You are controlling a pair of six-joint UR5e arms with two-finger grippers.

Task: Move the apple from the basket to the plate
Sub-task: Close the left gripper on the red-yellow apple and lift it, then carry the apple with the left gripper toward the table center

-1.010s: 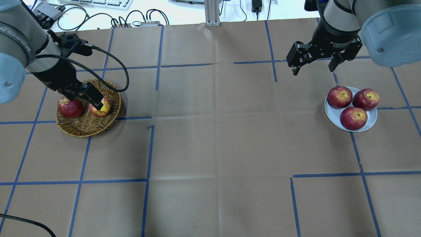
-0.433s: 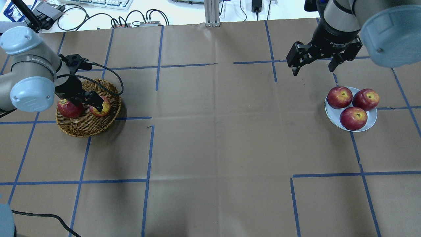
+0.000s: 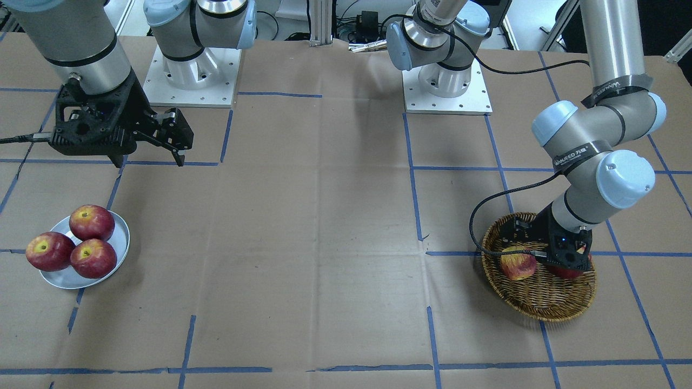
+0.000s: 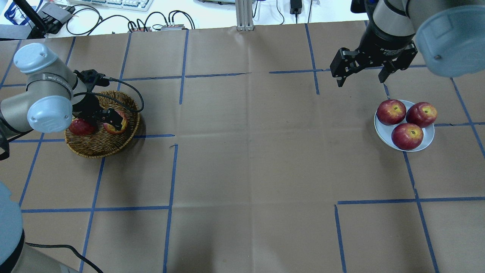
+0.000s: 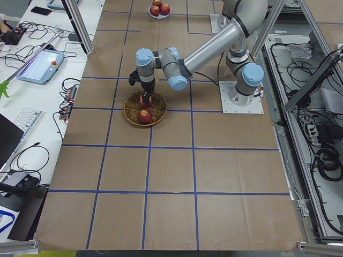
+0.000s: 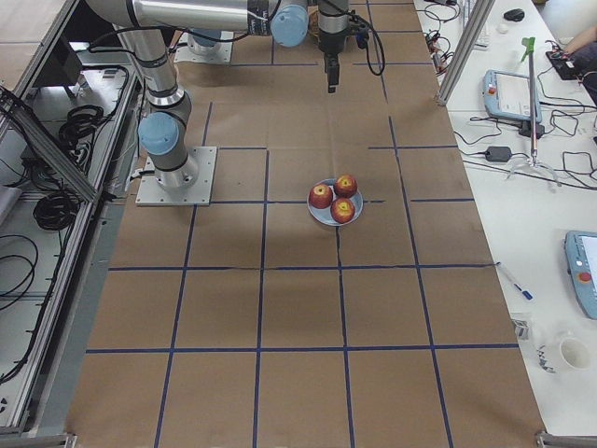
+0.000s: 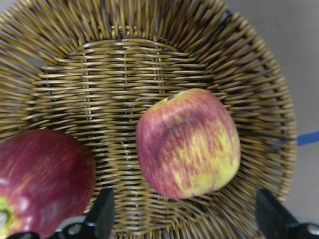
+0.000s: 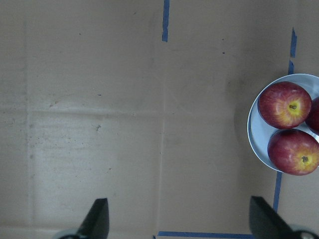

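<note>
The streaked red-and-yellow apple (image 7: pixel 187 144) lies in the brown wicker basket (image 4: pixel 102 151) at the table's left, next to a dark red apple (image 4: pixel 80 127). My left gripper (image 4: pixel 110 118) is low over the basket and open. Its fingertips (image 7: pixel 102 219) are still above the streaked apple without touching it. The apple also shows in the front view (image 3: pixel 518 265), partly behind the gripper. The pale plate (image 4: pixel 382 132) at the right holds three red apples. My right gripper (image 4: pixel 360 81) hangs open and empty above the table, beyond the plate.
Blue tape lines cross the brown paper table cover. The left wrist camera's cable (image 4: pixel 132 89) loops over the basket's far rim. Keyboards and cables lie beyond the table's far edge. The robot bases (image 3: pixel 186 70) stand at the near side.
My left arm has folded in and its gripper has dropped lower toward the streaked apple in the basket. The right arm has not moved.
</note>
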